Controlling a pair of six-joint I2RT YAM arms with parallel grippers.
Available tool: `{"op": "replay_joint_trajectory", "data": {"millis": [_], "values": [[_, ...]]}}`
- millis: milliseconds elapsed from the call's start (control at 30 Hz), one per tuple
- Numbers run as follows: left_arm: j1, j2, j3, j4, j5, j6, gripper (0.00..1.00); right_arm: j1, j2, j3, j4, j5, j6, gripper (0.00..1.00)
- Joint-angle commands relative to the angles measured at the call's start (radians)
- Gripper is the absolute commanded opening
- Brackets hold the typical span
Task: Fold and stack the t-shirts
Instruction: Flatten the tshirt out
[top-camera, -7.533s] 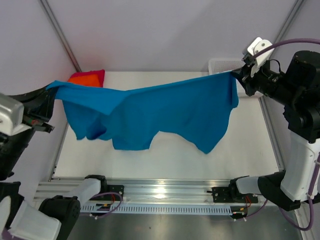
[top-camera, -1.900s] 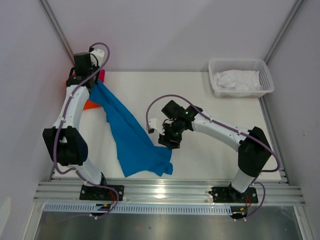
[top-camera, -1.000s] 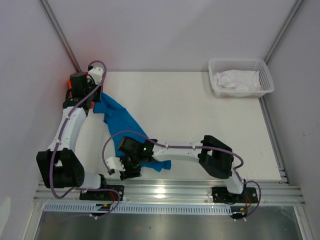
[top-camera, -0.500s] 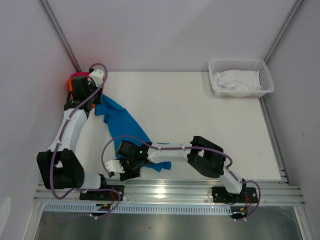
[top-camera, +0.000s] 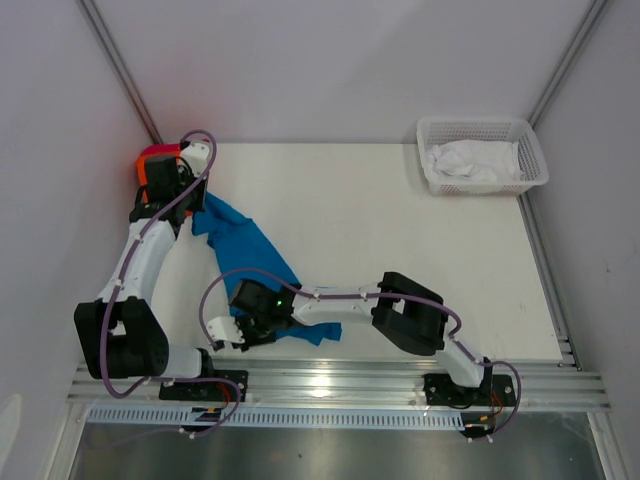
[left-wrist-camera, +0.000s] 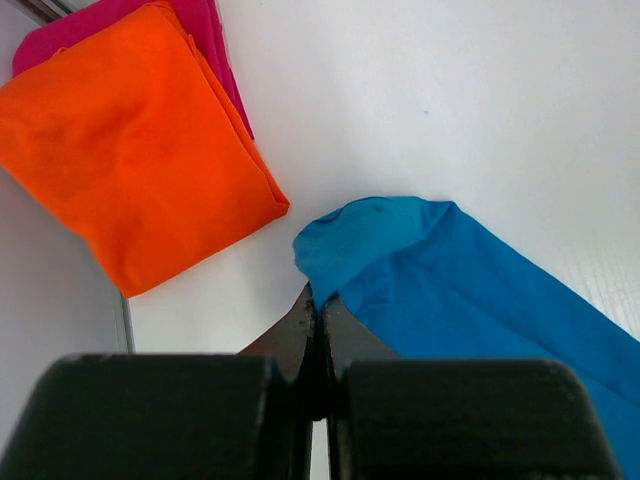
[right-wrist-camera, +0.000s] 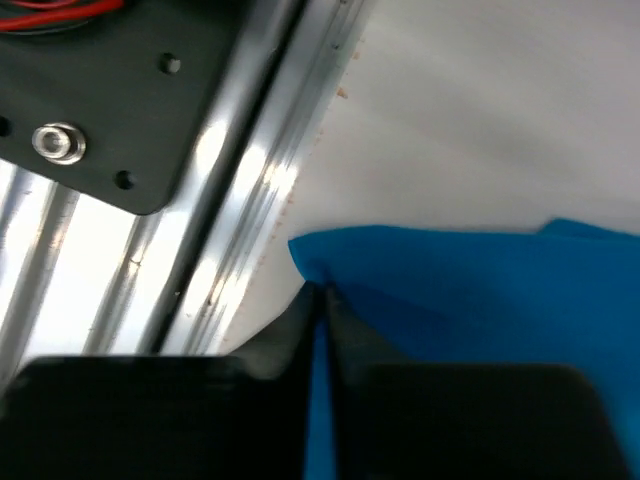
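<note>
Two tools: my left tool (left-wrist-camera: 316, 300) and right tool (right-wrist-camera: 318, 296), both pinched shut on the blue shirt (top-camera: 242, 240).
Shirt's spot: left side of the tabletop (top-camera: 400, 230), stretched between them.
Stack: orange shirt (left-wrist-camera: 130, 150) folded atop pink shirt (left-wrist-camera: 215, 35), far-left corner.

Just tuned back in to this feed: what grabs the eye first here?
The bright blue t-shirt runs as a bunched diagonal strip down the left of the table. The left hand pinches its far end and the right hand pinches its near corner by the metal rail. Beside the far end, the folded orange t-shirt sits on the pinkish-red t-shirt in the far left corner.
</note>
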Motion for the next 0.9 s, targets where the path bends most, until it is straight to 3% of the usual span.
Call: {"op": "replay_joint_trajectory", "data": {"millis": [0, 433, 600, 867], "values": [[0.000, -0.017, -0.006, 0.042, 0.023, 0.003, 0.00, -0.046, 0.045, 0.042, 0.004, 0.145, -0.023, 0.00], [0.002, -0.017, -0.006, 0.029, 0.035, 0.001, 0.00, -0.095, -0.093, 0.090, -0.141, 0.064, 0.018, 0.00], [0.000, -0.045, -0.005, 0.012, 0.041, 0.000, 0.00, -0.251, -0.240, 0.159, -0.254, 0.017, 0.075, 0.00], [0.000, -0.123, 0.074, -0.049, 0.104, -0.063, 0.00, -0.603, -0.466, 0.207, -0.288, 0.096, 0.129, 0.00]]}}
